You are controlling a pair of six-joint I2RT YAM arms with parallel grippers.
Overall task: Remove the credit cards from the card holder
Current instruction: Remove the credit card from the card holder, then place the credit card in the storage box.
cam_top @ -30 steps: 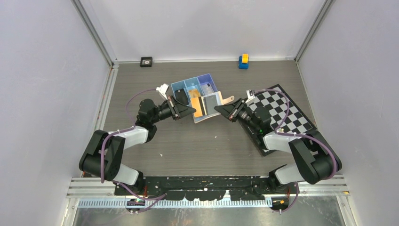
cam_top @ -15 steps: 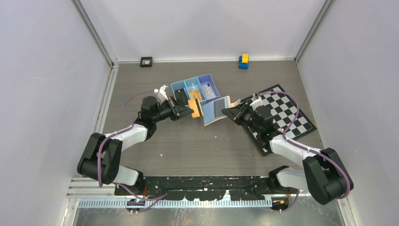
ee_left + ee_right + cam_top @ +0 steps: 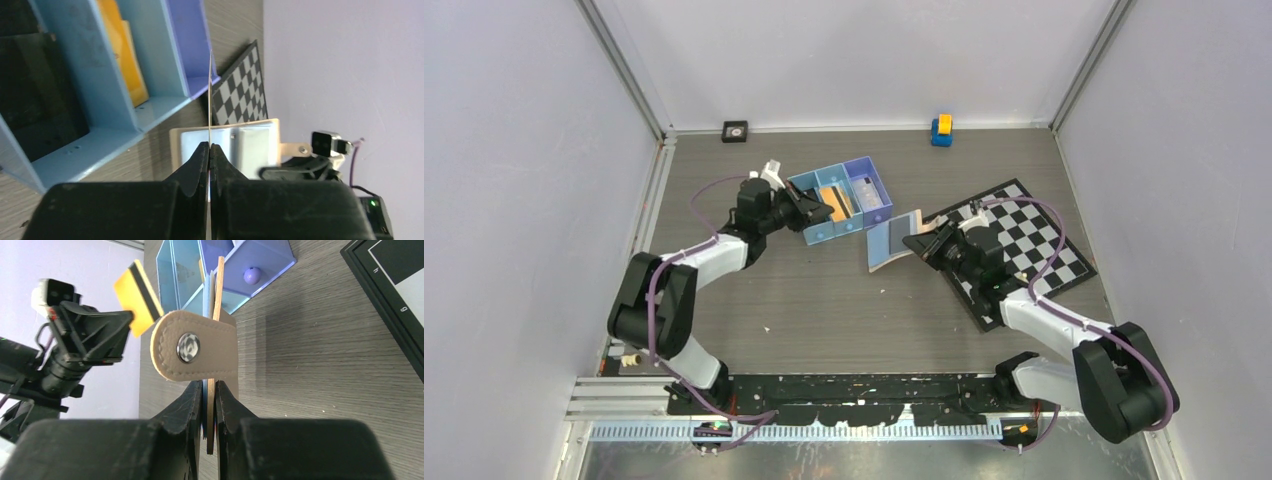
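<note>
My left gripper (image 3: 809, 207) is shut on an orange credit card (image 3: 829, 197) with a black stripe, held over the blue tray (image 3: 864, 169). In the left wrist view the card (image 3: 209, 100) shows edge-on between the left gripper's (image 3: 209, 147) closed jaws. The right wrist view shows that card (image 3: 137, 297) in the air, apart from the holder. The tan card holder (image 3: 890, 243) stands on edge above the table, with my right gripper (image 3: 209, 387) shut on its edge under the snap tab (image 3: 195, 352). A black card (image 3: 40, 95) and another orange card (image 3: 122, 55) lie in the tray.
A chessboard (image 3: 1024, 235) lies under and right of the right arm. A blue and yellow block (image 3: 941, 130) and a small black square object (image 3: 735, 130) sit by the back wall. A small purple knob sticks out from the outside of the tray's purple compartment.
The left gripper pulled the orange card out of the holder and carried it down and toward the back wall, over the tray. The right gripper shifted the holder a little right and toward the arms.
</note>
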